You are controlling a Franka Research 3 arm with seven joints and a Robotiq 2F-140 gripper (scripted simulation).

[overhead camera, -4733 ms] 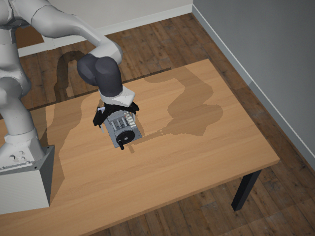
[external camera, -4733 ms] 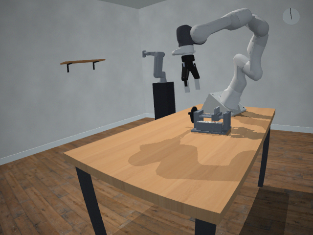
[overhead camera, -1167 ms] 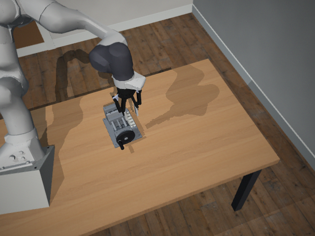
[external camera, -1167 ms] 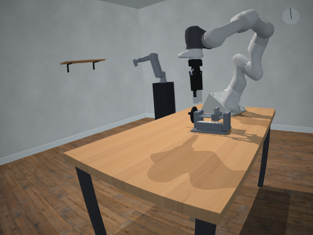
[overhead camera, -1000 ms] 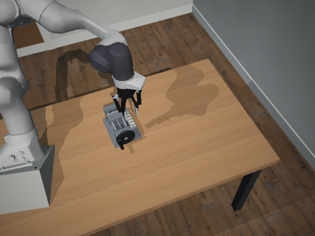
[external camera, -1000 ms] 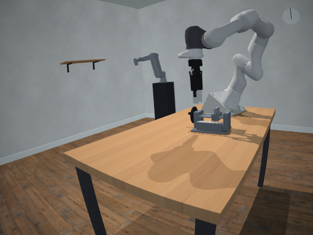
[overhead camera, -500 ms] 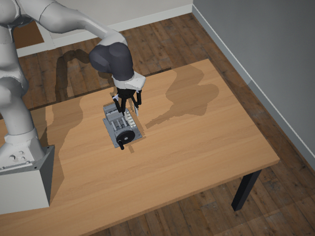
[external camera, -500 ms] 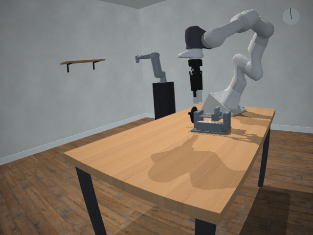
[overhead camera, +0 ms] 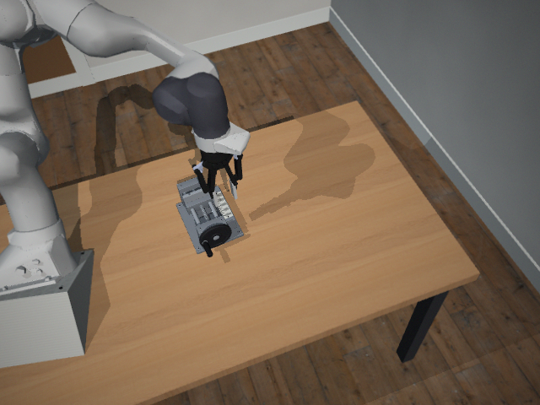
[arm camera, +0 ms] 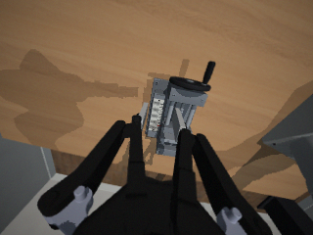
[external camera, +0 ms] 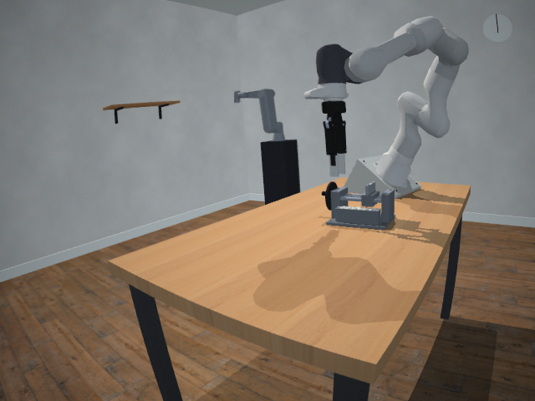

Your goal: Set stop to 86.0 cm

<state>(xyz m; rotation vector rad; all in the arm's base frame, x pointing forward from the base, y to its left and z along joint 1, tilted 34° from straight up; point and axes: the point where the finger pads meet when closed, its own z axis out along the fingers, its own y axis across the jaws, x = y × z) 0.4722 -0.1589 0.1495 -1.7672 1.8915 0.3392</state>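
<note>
The tool [external camera: 336, 170] hangs part-open, holding nothing, above the stop fixture [external camera: 360, 207].

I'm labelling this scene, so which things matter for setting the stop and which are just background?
Part of the job:
- handwheel
- stop fixture with its scale
- pincer, partly open, holding nothing, above the fixture

Just around:
- table
- second arm on a black pedestal
- wall shelf
- wall clock

scale strip [arm camera: 157, 116] on the stop fixture, markings too small to read
</note>
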